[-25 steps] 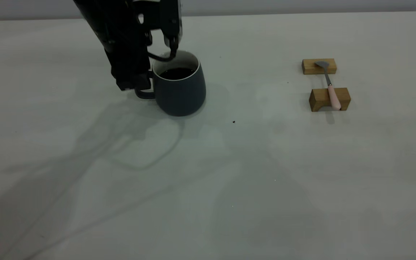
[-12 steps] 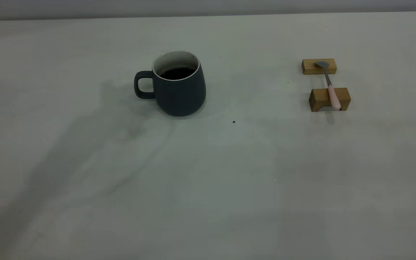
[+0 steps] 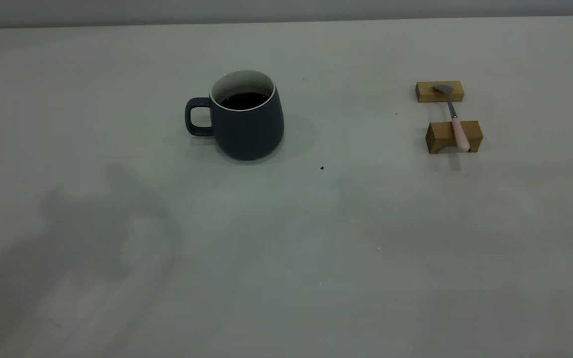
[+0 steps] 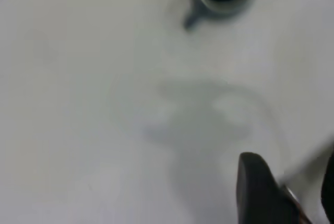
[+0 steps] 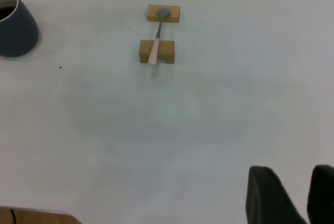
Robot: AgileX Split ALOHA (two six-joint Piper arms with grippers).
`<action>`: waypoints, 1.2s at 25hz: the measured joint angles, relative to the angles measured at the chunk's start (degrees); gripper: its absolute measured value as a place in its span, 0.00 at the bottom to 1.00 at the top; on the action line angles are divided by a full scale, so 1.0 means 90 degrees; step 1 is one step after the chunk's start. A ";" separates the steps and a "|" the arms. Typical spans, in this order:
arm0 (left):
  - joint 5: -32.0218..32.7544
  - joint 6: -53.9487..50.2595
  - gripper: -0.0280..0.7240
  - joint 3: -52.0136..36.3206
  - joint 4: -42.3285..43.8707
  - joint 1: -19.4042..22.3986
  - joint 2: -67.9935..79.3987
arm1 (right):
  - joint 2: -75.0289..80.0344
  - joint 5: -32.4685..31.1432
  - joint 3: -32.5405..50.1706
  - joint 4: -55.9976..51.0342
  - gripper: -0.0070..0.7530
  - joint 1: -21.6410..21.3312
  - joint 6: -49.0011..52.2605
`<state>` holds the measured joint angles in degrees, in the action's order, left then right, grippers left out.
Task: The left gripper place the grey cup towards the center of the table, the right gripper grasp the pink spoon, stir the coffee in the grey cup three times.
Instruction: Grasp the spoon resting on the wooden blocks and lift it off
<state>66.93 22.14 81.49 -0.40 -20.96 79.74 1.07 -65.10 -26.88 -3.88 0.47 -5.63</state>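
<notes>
Left pincer (image 4: pixel 289 192) hangs above the bare desk (image 3: pixel 286 248), out of the exterior view; in its wrist view we see one dark finger (image 4: pixel 258 192) plainly and only a sliver of the other at the picture's edge, with pale surface showing between them, so they seem to stand apart and hold nothing, though that view is blurred. Right pincer (image 5: pixel 295 195) also hovers over empty desk, well away from everything, its two dark fingers (image 5: pixel 266 198) parted with a narrow gap and nothing in it.

Farther off we find the grey cup (image 3: pixel 246 117) upright on the desk, a little left of the middle in the exterior view, its loop handle turned to that view's left. We see the coffee (image 3: pixel 244 101) lying dark and flat below the white rim. Nothing touches the cup.

Well apart from it, toward the exterior view's right, two wooden blocks (image 3: pixel 453 136) sit one behind the other. We see the pink spoon (image 3: pixel 454 121) bridging them: its pink handle lies across the nearer block and its grey bowl rests on the farther one.
</notes>
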 joint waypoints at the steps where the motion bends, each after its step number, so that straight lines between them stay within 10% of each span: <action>1: 0.0000 -0.0132 0.50 0.0000 0.0000 0.0000 -0.0130 | 0.0000 0.0002 0.0000 0.0000 0.32 0.0000 0.0000; 11: 0.0000 -0.2072 0.44 -0.1793 -0.0046 0.0055 -0.2646 | 0.0000 0.0002 0.0000 0.0000 0.32 0.0000 0.0000; 21: -0.0028 -0.1989 0.44 -0.4461 -0.0411 0.2288 -0.6582 | 0.0000 0.0002 0.0000 0.0000 0.32 0.0000 0.0000; 30: -0.0130 -0.1903 0.44 -0.5629 -0.0343 0.2591 -0.8726 | 0.0000 0.0002 0.0000 0.0000 0.32 0.0000 0.0000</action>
<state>65.75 5.01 30.83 -3.49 2.36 1.21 1.07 -65.08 -26.88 -3.88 0.47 -5.63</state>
